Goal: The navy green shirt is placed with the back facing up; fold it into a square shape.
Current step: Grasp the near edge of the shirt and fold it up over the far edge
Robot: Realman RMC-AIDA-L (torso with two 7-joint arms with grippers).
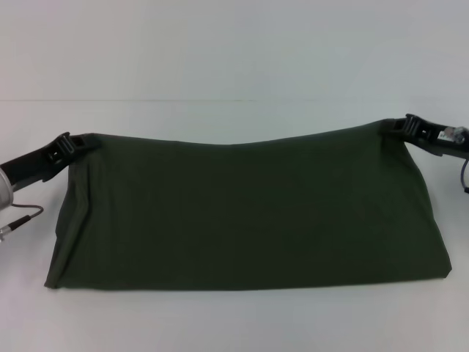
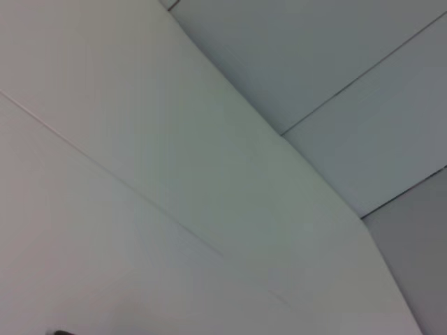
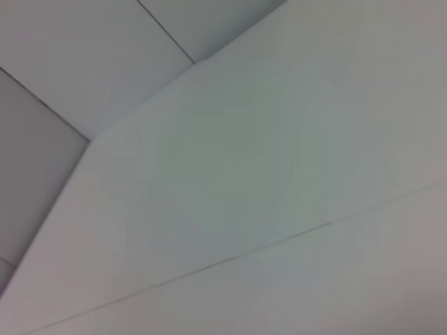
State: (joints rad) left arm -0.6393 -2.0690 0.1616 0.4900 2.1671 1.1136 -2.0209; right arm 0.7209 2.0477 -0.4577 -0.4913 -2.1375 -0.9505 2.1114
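The navy green shirt (image 1: 242,213) spreads wide across the white table in the head view, plain dark olive with no lettering showing. Its far edge is lifted and sags a little in the middle, while its near edge rests on the table. My left gripper (image 1: 82,141) is shut on the far left corner of the cloth. At the far right corner my right gripper (image 1: 392,125) is shut on the fabric too. Both wrist views show only white table and wall panels, with no shirt and no fingers in them.
The white table (image 1: 234,323) runs under and around the shirt, with a strip of it showing at the front and behind the lifted edge. A cable (image 1: 22,216) hangs from my left arm near the left border.
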